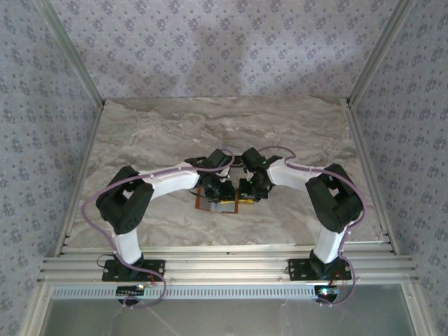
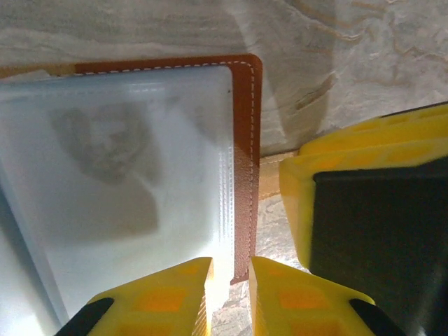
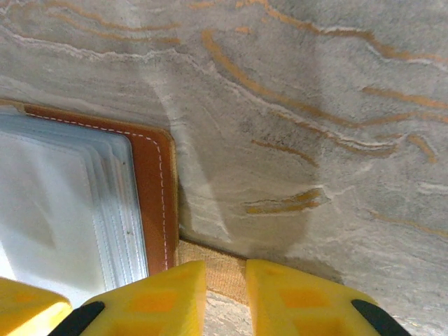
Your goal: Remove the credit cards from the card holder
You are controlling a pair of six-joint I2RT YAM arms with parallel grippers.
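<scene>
The orange-brown card holder (image 1: 204, 204) lies open on the marble table between both arms. Its frosted clear sleeves (image 2: 126, 175) face up inside the stitched leather border (image 2: 246, 140). A dim grey shape shows through the top sleeve; I cannot tell whether it is a card, and no credit card lies loose in view. My left gripper (image 2: 231, 297) sits low over the holder's right edge, jaws a narrow gap apart with the border's corner and marble in the gap. My right gripper (image 3: 225, 297) hovers over the tan strap tab (image 3: 218, 271), jaws slightly apart too. Its yellow fingers (image 2: 301, 203) stand close beside the left gripper.
The marble table (image 1: 175, 133) stretches free behind and to both sides of the holder. Patterned walls with metal rails (image 1: 77, 63) enclose it, and a ridged metal strip (image 1: 224, 269) runs along the near edge by the arm bases.
</scene>
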